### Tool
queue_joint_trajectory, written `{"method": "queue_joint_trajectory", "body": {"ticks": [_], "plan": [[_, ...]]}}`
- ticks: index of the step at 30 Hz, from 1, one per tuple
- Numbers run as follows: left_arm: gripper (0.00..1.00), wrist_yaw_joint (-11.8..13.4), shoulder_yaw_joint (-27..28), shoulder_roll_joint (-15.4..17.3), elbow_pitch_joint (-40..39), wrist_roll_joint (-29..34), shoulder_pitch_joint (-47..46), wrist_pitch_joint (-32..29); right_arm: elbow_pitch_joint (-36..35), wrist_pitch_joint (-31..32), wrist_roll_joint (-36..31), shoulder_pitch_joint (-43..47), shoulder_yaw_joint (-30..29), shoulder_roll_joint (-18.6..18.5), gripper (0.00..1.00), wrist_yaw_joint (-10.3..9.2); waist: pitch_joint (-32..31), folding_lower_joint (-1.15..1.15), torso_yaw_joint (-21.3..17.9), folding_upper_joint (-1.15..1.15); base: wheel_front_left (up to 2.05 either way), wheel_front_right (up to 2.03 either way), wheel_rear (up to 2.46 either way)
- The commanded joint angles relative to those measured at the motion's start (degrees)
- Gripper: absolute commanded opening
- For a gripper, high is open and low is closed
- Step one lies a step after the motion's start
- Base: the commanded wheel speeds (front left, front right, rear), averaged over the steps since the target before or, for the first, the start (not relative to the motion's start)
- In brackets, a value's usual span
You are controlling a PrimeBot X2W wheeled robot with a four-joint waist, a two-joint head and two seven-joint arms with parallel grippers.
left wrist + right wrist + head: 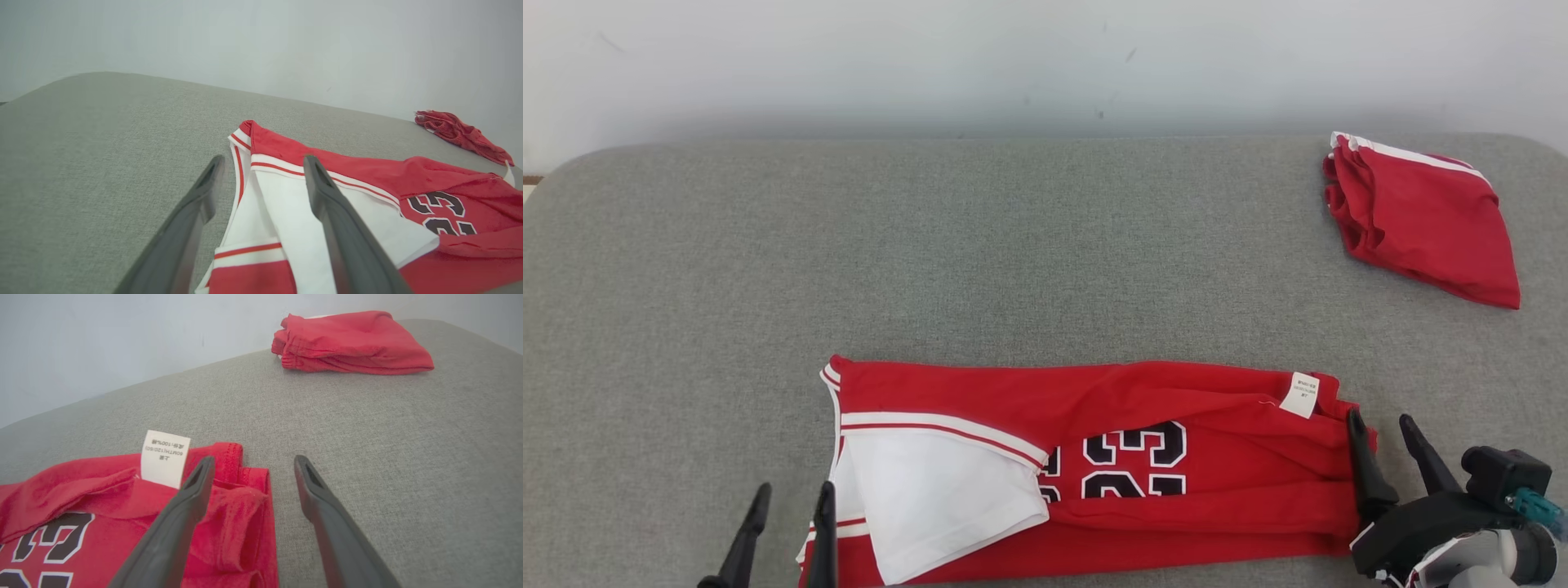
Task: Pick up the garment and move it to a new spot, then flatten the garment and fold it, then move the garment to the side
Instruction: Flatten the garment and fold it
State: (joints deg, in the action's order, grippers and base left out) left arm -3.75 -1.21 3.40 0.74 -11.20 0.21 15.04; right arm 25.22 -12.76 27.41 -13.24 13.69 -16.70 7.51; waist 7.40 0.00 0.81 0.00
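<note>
The garment (1094, 465) is a red jersey with white trim and black numbers, folded into a long band at the near side of the grey surface; it also shows as the garment (367, 192) and the garment (102, 506). A white care label (1299, 394) sticks up at its right end. My left gripper (794, 500) stands open over the garment's left edge, with nothing between its fingers (327, 196). My right gripper (1382, 425) is open at the garment's right edge, one finger (192, 486) over the red cloth and the other over bare surface.
A second red garment (1421, 216) lies folded at the far right corner of the grey padded table (1013, 245). A pale wall rises behind the table's far edge. The table's far left and far middle are bare cloth.
</note>
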Motion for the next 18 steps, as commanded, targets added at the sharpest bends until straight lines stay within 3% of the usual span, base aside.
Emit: {"method": "queue_joint_trajectory", "body": {"ticks": [1, 18], "plan": [[1.00, 0.63, 0.76, -0.09, -0.48, 1.18, 0.31, 0.18, 1.05, 0.53, -0.16, 0.43, -0.46, 0.62, 1.00, -0.06, 0.03, 0.00, 0.14, 0.00, 0.00, 0.00, 0.00], [1.00, 3.10, 5.89, -0.43, -1.68, 4.31, -1.51, 0.18, 8.01, 3.47, 0.42, -1.37, 1.86, 3.42, 1.00, -0.05, 0.65, 0.00, 0.95, 0.00, 0.00, 0.00, 0.00]]}}
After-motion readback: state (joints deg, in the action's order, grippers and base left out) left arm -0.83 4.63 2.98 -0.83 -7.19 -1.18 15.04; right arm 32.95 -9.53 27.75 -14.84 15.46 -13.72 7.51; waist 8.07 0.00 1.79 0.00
